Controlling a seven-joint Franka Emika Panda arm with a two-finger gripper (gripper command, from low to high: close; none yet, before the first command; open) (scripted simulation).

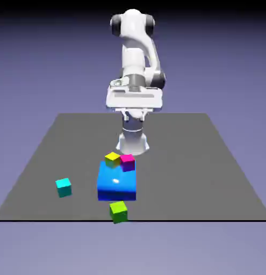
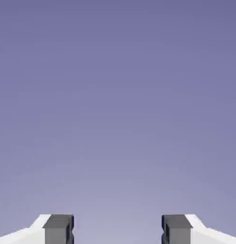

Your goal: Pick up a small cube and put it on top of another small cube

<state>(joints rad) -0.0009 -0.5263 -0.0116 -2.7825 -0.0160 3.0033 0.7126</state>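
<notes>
**Operator:** My claw (image 2: pixel 118 228) is wide open with nothing in it. In the hand view all I get is the plain backdrop between the two grey fingertips (image 2: pixel 58 228), so the hand is pointed away from the worktop (image 1: pixel 210 161) and well above it.

**Second:** Which cubes are you after?

**Operator:** There are four small ones. The cyan cube (image 1: pixel 63 187) sits alone toward the exterior view's left, and the green cube (image 1: pixel 119 211) sits alone near the worktop's front edge, just in front of the big blue block (image 1: pixel 117 181). The yellow cube (image 1: pixel 112 159) and magenta cube (image 1: pixel 127 161) are side by side at the block's far edge, apparently touching (I can't tell if they rest on it or just behind it).

**Second:** How will they handle?

**Operator:** My guess is rigid and light, with flat, smooth faces that could slip if I pinch off-centre. I'd take the cyan one, since both its sides are free, coming straight down and closing on two opposite vertical faces at mid-height.

**Second:** And the target?

**Operator:** Probably the green cube. It's small, so the placed cube must land square and level or it may topple off.
</notes>
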